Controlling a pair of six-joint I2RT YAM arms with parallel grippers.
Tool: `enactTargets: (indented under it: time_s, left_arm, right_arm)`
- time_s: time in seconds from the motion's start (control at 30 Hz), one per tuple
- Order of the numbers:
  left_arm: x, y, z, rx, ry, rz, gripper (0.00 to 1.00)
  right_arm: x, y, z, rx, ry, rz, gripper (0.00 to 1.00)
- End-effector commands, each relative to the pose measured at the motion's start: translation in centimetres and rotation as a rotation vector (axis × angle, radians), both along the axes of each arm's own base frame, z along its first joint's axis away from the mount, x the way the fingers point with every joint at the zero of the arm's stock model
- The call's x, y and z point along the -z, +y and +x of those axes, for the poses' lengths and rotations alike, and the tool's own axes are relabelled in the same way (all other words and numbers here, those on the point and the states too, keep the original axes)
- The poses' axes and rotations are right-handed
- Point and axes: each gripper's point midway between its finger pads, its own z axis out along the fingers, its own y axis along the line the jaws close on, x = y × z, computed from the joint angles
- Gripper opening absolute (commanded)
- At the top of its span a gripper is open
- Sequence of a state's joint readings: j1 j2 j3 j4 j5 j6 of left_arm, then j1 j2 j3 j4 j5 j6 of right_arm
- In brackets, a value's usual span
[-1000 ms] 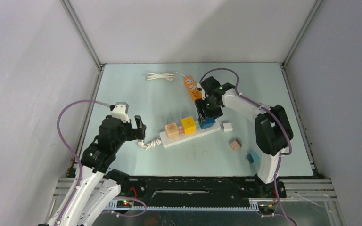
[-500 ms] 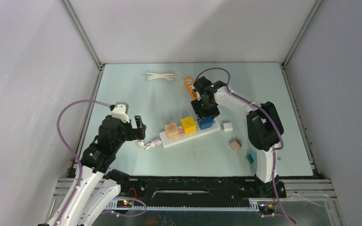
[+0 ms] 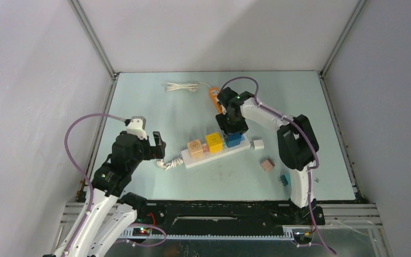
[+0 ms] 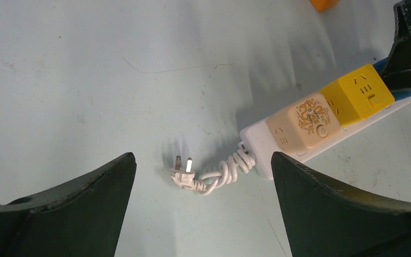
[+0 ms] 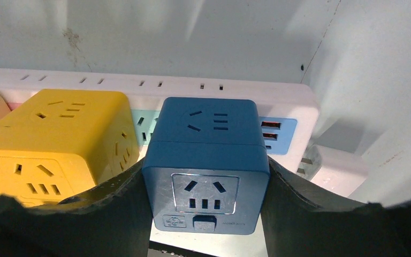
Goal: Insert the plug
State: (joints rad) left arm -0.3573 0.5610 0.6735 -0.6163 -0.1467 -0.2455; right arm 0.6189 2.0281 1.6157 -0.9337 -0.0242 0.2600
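Rigid, light and smooth-sided, the blue cube plug [image 5: 206, 134] probably needs a flat squeeze on opposite side faces. The right gripper [image 5: 206, 193] clamps it so at the white power strip [image 5: 139, 85], just beside the yellow cube [image 5: 53, 134]; the left gripper [image 4: 202, 171] hangs wide, empty

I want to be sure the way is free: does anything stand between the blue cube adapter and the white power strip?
Nothing visible does. The right pincer grips the blue cube adapter right at the white power strip, close beside the yellow cube adapter. The contact underneath is hidden.
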Motion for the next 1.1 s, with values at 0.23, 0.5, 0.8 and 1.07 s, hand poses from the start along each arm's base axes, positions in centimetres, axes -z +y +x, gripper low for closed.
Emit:
enactTargets:
  time_s: [0.23,0.5,0.8,1.07]
  left_arm:
    - [0.4,0.1,0.1,-0.010,0.003,-0.009,1.00]
    - [0.4,0.1,0.1,-0.010,0.002,-0.010,1.00]
    - [0.4,0.1,0.1,-0.010,0.002,-0.010,1.00]
    - [0.4,0.1,0.1,-0.010,0.002,-0.010,1.00]
  right_arm:
    - [8.6,-2.2,-3.1,-0.024,0.198,-0.159,0.00]
    - [7.2,-1.9,-2.4,-0.027,0.157,-0.145,0.00]
    - [0.4,-1.4,1.3,-0.017,-0.063,-0.127,0.54]
    - [-4.7,-1.5,3.4,0.007,-0.203,-0.123,0.73]
